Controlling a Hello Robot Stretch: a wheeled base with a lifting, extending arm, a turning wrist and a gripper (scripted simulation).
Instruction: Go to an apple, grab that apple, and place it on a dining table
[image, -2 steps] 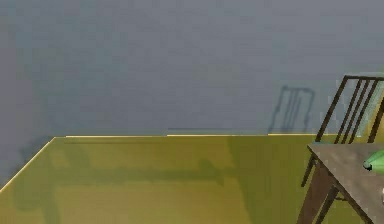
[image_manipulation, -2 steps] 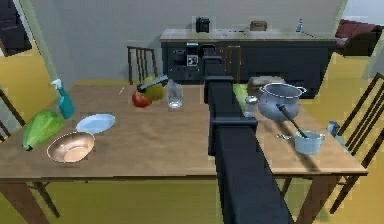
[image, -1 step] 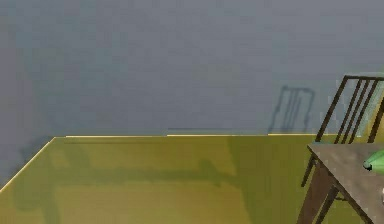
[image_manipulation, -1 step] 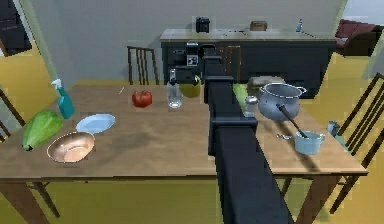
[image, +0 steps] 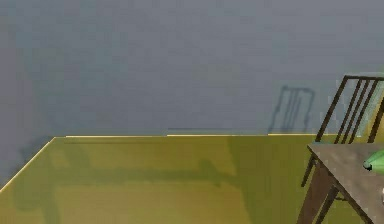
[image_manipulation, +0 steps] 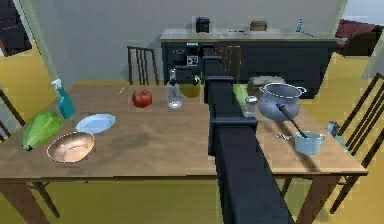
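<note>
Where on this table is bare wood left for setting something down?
The widest bare patch of table lies between the plate, the red fruit and the arm. It is crowded right of the arm, around the pot and small pan.

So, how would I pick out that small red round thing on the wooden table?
Start at the long wooden table in the arm side view and look to its far edge, in front of the dark chair. The red fruit sits just left of a clear glass; it is the only red, round thing there.
</note>
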